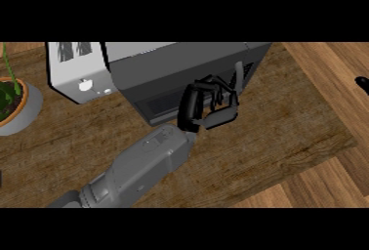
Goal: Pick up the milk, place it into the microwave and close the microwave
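Your left hand [218, 116] sets its loosely bent, empty fingers [229, 95] against the microwave [180, 63] front by the worktop's [288, 136] far edge, likely shutting it; no milk shows.

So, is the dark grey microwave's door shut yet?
Shut: the dark grey microwave shows a flush front, black left hand against it.

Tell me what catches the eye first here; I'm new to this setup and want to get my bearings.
The left hand stands out, black against the front of the dark grey microwave at top centre, its grey forearm rising from the lower left. A white toaster sits to the microwave's left, and a potted plant at the view's left edge.
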